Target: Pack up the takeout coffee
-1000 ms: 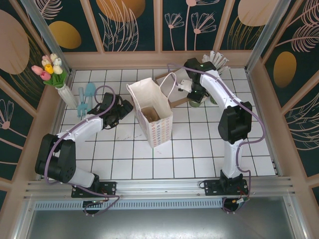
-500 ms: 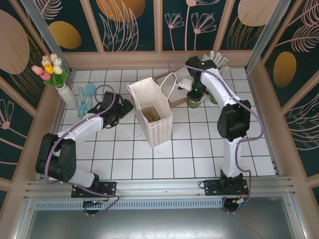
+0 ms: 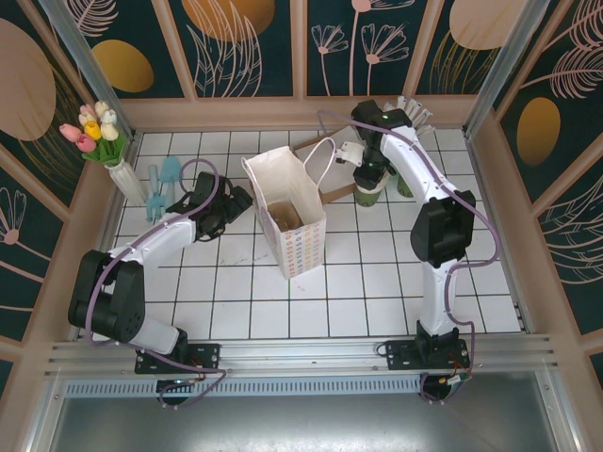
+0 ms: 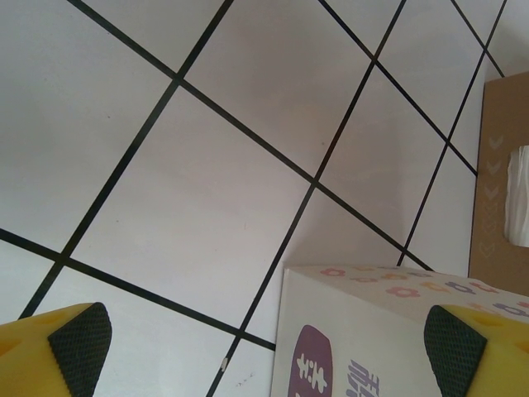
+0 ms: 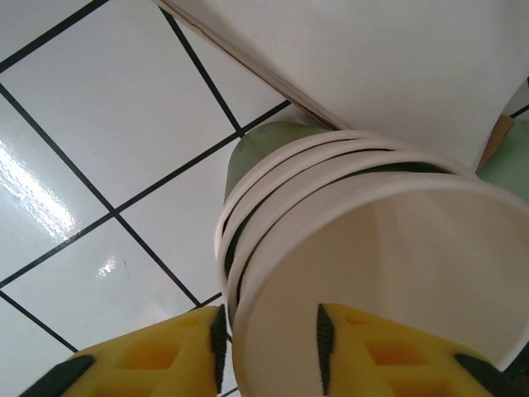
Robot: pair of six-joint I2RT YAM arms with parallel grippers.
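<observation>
The takeout coffee is hidden. My right gripper (image 3: 367,175) (image 5: 272,351) hangs over a stack of cream-rimmed green paper cups (image 3: 368,194) (image 5: 347,215) at the back right. Its jaws are open and straddle the top cup's rim, one pad outside and one inside, each a little off the wall. The white paper bag (image 3: 285,221) stands upright and open at mid-table; something brownish lies at its bottom. My left gripper (image 3: 236,202) (image 4: 271,351) sits low by the bag's left side, wide open, with nothing between its fingers.
A brown card piece (image 3: 332,188) (image 4: 498,182) lies behind the bag. White wrapped sticks (image 3: 413,113) stand at the back right. A vase of tulips (image 3: 94,132) and blue-green tools (image 3: 160,184) are at the back left. Wooden walls ring the tiled table (image 3: 377,282).
My right gripper has shifted a little over the cup stack and its jaws have parted from shut. The left arm and the bag have not moved.
</observation>
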